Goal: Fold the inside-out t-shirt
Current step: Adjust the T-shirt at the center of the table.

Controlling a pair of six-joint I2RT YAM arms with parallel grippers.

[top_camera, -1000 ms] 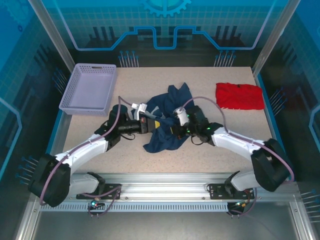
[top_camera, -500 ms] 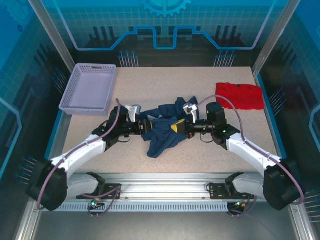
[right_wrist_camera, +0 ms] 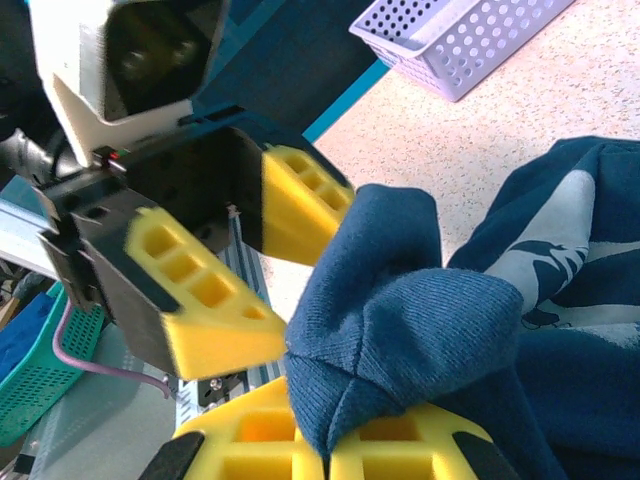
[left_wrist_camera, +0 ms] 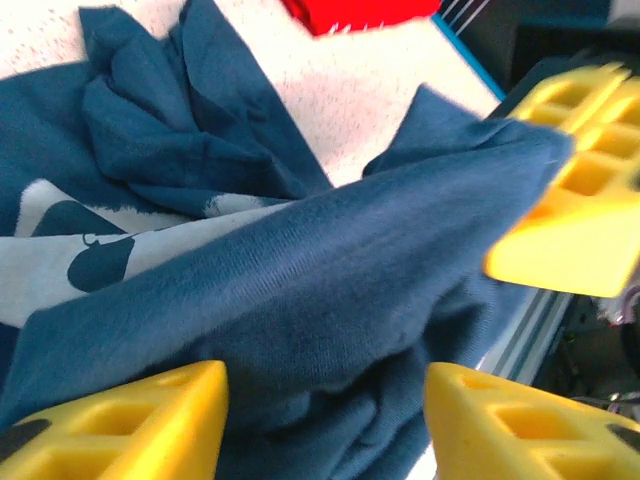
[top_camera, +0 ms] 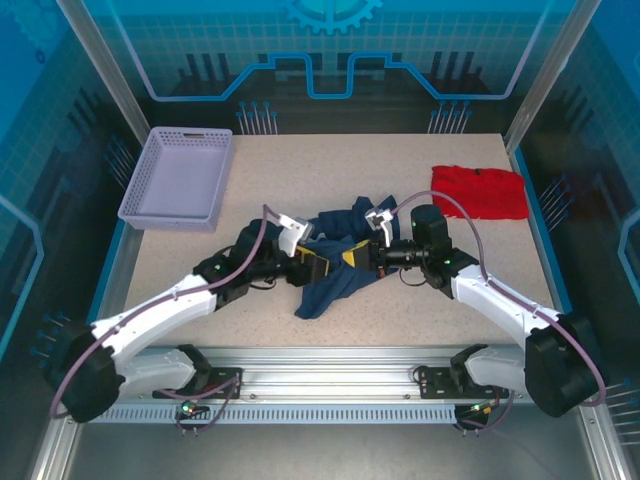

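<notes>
The inside-out t-shirt (top_camera: 335, 275) is dark navy cloth, crumpled in a heap at the table's middle. My right gripper (top_camera: 358, 257) is shut on a bunched fold of it, and the cloth rises out between the yellow fingers (right_wrist_camera: 250, 445). My left gripper (top_camera: 318, 263) faces it from the left, open. Its two yellow fingers (left_wrist_camera: 130, 425) stand wide apart with the hanging fold in front of and between them, unclamped. In the right wrist view the left gripper's fingers (right_wrist_camera: 215, 300) sit just left of the pinched fold. A light print (left_wrist_camera: 60, 255) shows on the cloth.
A bright red folded garment (top_camera: 478, 192) lies at the back right. A lavender mesh basket (top_camera: 180, 177) stands at the back left. Bare speckled tabletop (top_camera: 450, 310) surrounds the heap, and the metal rail (top_camera: 320, 360) runs along the near edge.
My left gripper has opened and let go of the cloth, then moved right toward the right gripper. The right gripper lifted its fold and has stayed shut.
</notes>
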